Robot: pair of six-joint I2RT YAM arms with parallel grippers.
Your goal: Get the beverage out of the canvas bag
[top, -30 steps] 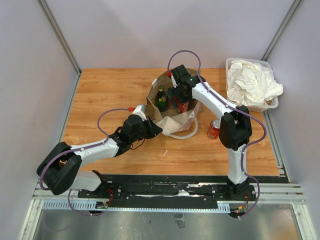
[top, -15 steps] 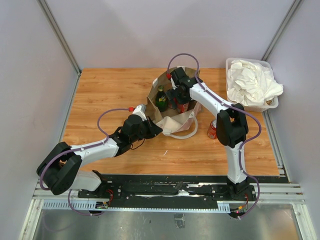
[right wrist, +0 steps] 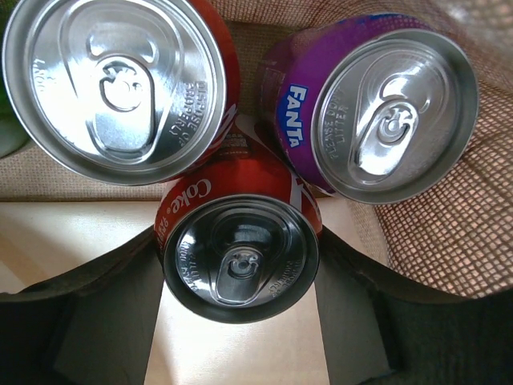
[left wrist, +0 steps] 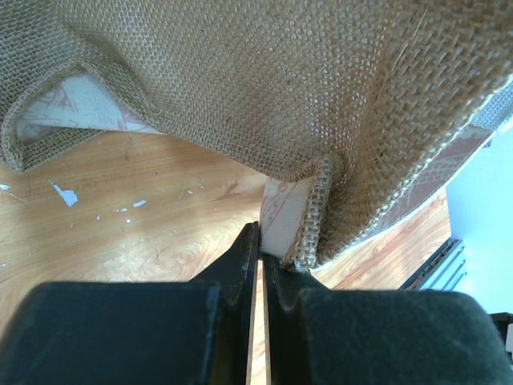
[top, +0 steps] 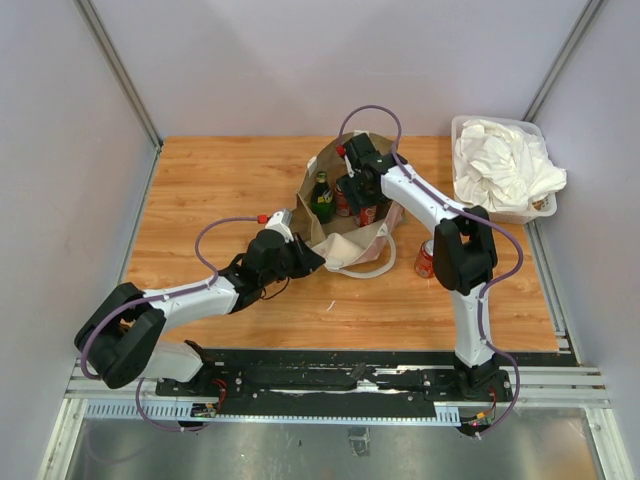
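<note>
The tan canvas bag (top: 345, 245) stands open mid-table with white handles. Inside it are a green bottle (top: 322, 197) and several cans. My right gripper (top: 358, 195) reaches down into the bag. In the right wrist view its fingers (right wrist: 112, 297) press both sides of a red Coke can (right wrist: 240, 257), so the right gripper (right wrist: 240, 277) is shut on it. A second red can (right wrist: 120, 80) and a purple Fanta can (right wrist: 377, 112) stand just behind. My left gripper (top: 310, 258) is shut on the bag's rim (left wrist: 309, 224); the left gripper (left wrist: 262, 241) pinches the edge.
Another red can (top: 428, 259) stands on the table right of the bag, close to my right arm. A clear bin of white cloths (top: 500, 170) sits at the back right corner. Grey walls enclose the wooden table (top: 220, 190) on three sides.
My right gripper has sunk a little deeper into the bag and its jaws have come in from wide open onto the Coke can. The left arm has not moved.
</note>
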